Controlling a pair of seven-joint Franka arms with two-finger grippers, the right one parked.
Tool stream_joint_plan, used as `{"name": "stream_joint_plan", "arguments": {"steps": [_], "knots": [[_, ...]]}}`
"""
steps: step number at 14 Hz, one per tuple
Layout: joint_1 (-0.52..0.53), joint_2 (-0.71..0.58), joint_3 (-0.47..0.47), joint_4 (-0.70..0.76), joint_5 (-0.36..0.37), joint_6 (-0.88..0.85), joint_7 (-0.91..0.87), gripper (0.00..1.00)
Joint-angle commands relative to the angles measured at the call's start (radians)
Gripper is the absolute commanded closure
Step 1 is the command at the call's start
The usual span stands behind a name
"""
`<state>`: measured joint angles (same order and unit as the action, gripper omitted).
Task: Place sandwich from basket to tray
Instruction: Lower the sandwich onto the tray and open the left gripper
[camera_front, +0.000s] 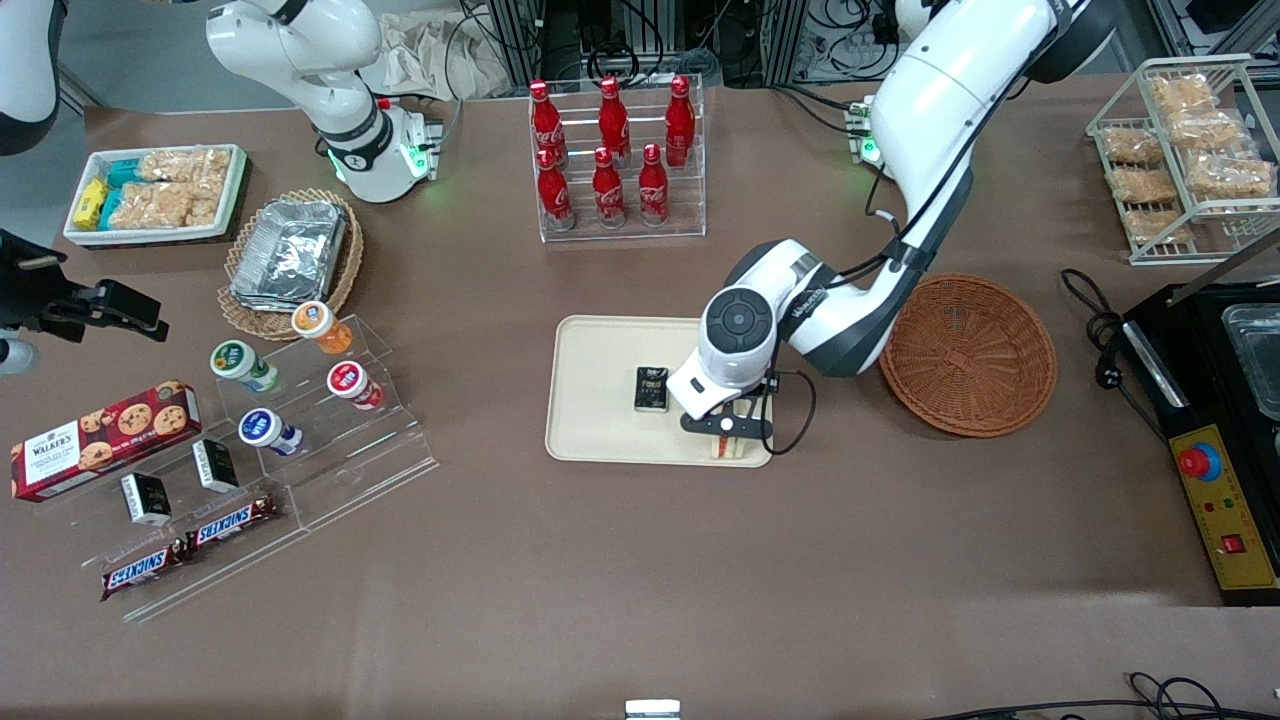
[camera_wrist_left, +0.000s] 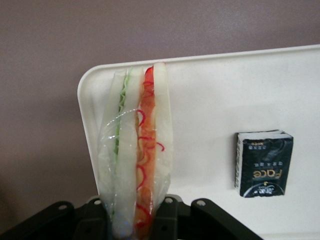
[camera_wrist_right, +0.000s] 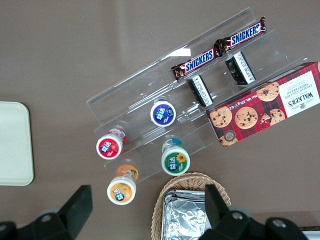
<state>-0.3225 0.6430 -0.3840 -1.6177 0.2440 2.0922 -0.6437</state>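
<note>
Sandwich (camera_wrist_left: 136, 150) base hidden between gripper (camera_wrist_left: 135, 220) fingers (camera_wrist_left: 172, 215)

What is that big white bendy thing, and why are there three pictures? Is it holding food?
The white thing is a robot arm. At its tip is a gripper, like a hand with two fingers. One picture looks at the whole table from the front. The other two come from little cameras on the robot's wrists. The gripper is shut on a sandwich wrapped in clear film, right over a corner of the cream tray. A small black packet lies on that tray too. The brown basket beside the tray has nothing in it now. Farther from the front camera stand red bottles.
</note>
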Motion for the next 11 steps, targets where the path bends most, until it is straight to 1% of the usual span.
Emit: {"name": "stream_joint_plan", "arguments": {"steps": [1, 4, 5, 6, 7, 8, 11], "knots": [[-0.007, 0.026, 0.004, 0.018, 0.04, 0.008, -0.027, 1.0], [-0.004, 0.032, 0.004, 0.01, 0.052, 0.008, -0.039, 1.0], [-0.004, 0.033, 0.004, 0.01, 0.052, 0.008, -0.039, 0.79], [-0.003, 0.04, 0.004, 0.01, 0.052, 0.008, -0.037, 0.54], [-0.003, 0.043, 0.004, 0.01, 0.057, 0.008, -0.037, 0.11], [-0.001, 0.043, 0.004, 0.01, 0.063, 0.008, -0.039, 0.0], [0.0, 0.041, 0.004, 0.004, 0.063, 0.005, -0.04, 0.0]]}}
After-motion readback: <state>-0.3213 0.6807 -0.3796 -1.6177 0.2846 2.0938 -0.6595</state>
